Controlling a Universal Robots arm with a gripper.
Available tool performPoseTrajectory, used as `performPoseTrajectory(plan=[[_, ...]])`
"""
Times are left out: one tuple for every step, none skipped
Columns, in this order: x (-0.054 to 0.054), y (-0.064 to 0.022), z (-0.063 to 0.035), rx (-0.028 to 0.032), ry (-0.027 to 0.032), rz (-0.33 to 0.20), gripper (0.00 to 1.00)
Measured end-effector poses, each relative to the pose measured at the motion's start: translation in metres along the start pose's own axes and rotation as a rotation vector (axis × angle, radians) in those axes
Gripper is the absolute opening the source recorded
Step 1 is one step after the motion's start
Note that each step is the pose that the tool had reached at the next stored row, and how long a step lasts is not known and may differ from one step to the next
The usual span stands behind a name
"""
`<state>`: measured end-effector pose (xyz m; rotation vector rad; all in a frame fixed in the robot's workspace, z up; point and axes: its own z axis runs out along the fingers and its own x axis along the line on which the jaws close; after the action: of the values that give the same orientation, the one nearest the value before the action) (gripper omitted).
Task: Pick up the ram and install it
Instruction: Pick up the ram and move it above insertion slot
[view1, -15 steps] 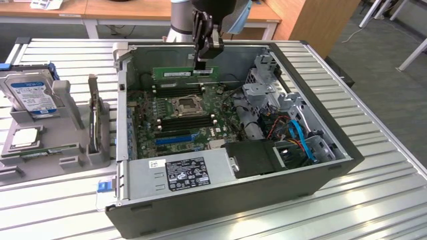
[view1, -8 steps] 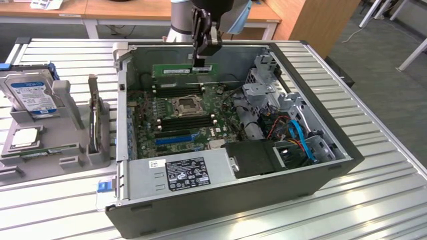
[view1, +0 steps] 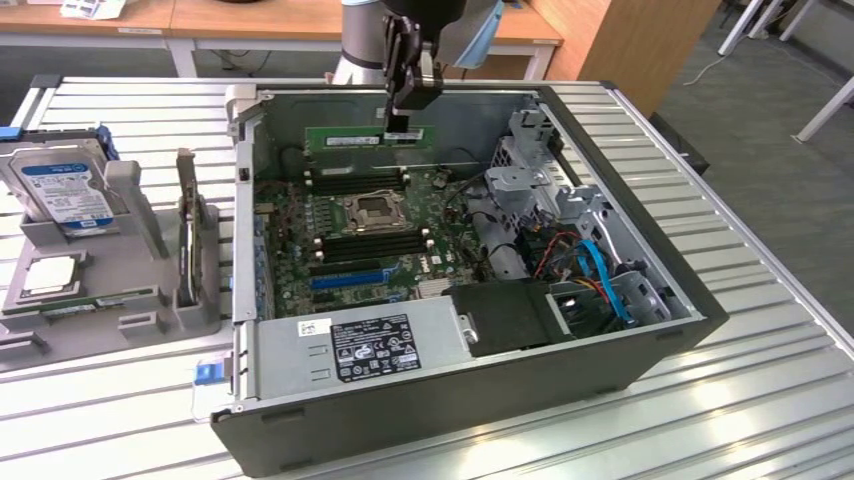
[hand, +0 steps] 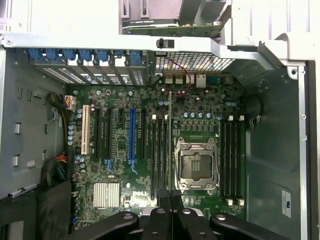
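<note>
I have the arm's black two-fingered gripper (view1: 398, 124) pinched narrow on the ram (view1: 350, 137), the long thin green circuit-board stick with black chips and a white label, so the stick sits directly between the fingertips, gripped on its upper long edge near one end, with most of its length reaching out to one side of the tool toward the exterior view's left. It hangs level, long edge down, inside the open grey metal computer case (view1: 641, 250) and, as far as I can tell, clear above the green motherboard (hand: 210, 100) rather than seated. Looking down from the wrist I see the stick edge-on as a thin line running straight out from between the fingers (hand: 159, 212). Directly under the tool that line runs parallel to the bank of long black memory slots (hand: 159, 150), along the edge of the bank that faces the square silver processor socket (hand: 196, 167), which lies just to one side below the tool. A second bank of black slots (hand: 231, 155) sits beyond the socket, and the long blue expansion slot (hand: 132, 140) lies on the opposite side, further off from the gripper
</note>
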<state>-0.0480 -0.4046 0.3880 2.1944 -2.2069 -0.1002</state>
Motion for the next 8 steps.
performPoseTrajectory(plan=[[0.0000,0.0000,0.0004,0.0000,0.0000,0.000,0.11],[0.0000,0.0000,0.0008,0.0000,0.0000,0.000,0.11],[0.0001,-0.0001,0.0013,0.0000,0.0001,0.001,0.11],[0.0001,-0.0001,0.0018,0.0002,0.0001,0.001,0.11],[0.0001,-0.0001,0.0024,0.0002,0.0001,0.001,0.11],[0.0001,-0.0002,0.0030,0.0003,0.0000,0.001,0.11],[0.0001,-0.0002,0.0036,0.0004,0.0000,0.001,0.11],[0.0002,-0.0003,0.0043,0.0005,0.0000,0.001,0.11]])
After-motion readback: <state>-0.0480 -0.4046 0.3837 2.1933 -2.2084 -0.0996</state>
